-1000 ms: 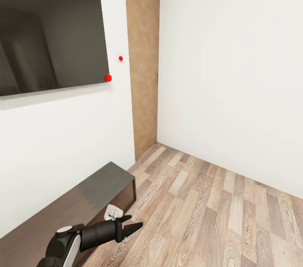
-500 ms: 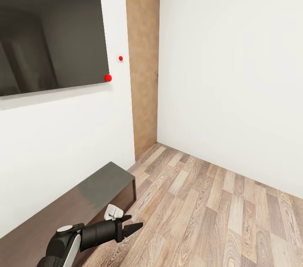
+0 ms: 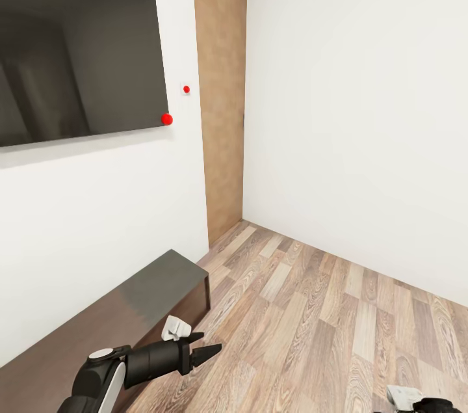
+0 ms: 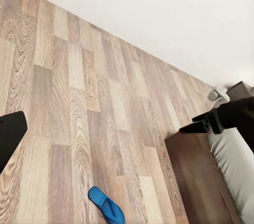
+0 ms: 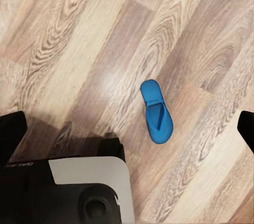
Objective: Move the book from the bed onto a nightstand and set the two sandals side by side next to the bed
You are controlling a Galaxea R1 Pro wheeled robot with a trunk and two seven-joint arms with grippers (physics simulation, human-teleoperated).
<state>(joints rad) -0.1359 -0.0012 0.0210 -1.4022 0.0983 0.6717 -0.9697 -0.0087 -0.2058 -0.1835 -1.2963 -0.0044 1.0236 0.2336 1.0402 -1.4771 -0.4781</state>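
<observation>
At lower left of your head view, left arm reaches out low and level, left gripper (image 3: 207, 351) pointing right over floor (image 3: 312, 309), beside dark cabinet (image 3: 149, 296); fingers look spread open. Right gripper (image 5: 127, 128): finger tips sit wide apart at frame edges, spread, aimed straight down at floor. One blue sandal (image 5: 156, 111) lies flat on planks under it, apart from robot base (image 5: 79, 187). Left wrist view catches sandal too, near bed (image 4: 235, 160) corner.
</observation>
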